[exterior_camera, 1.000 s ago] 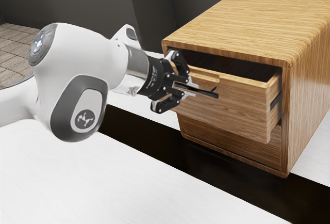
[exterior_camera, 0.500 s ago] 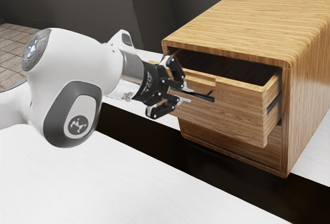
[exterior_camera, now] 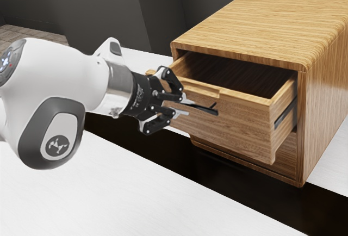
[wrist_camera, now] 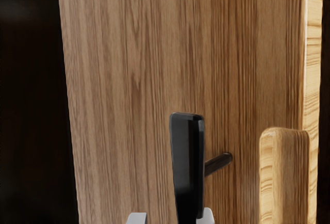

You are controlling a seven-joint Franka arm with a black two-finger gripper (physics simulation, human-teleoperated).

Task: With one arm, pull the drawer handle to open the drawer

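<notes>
Since a second ago the drawer (exterior_camera: 239, 111) has slid further out of the cabinet (exterior_camera: 272, 29), and the arm (exterior_camera: 54, 94) has drawn back toward the exterior view's left with it. More of the drawer's hollow inside shows now.

One cabinet stands at the far right of the white, smooth counter (exterior_camera: 81, 192). It is a boxy piece with rounded corners, clad in warm, straight-grained wood. Its single upper drawer is of the same wood and hangs well open, with a black slide rail (exterior_camera: 284, 119) showing along its right side. Below it sits one flat wooden panel (exterior_camera: 244, 151), flush with the cabinet's front.

One handle (exterior_camera: 204, 107), a thin black bar, stands off the drawer front. The black jaws are set narrow, one finger above and one below the bar's left end, pinching it between them.

In the wrist view the handle (wrist_camera: 186, 167) is a flat, dark strip with rounded ends. One short black post (wrist_camera: 219, 163) joins it to the grained drawer front (wrist_camera: 154, 79). A rounded wooden edge (wrist_camera: 283, 177) stands just beside the post.

The arm is glossy white with grey joint caps.
</notes>
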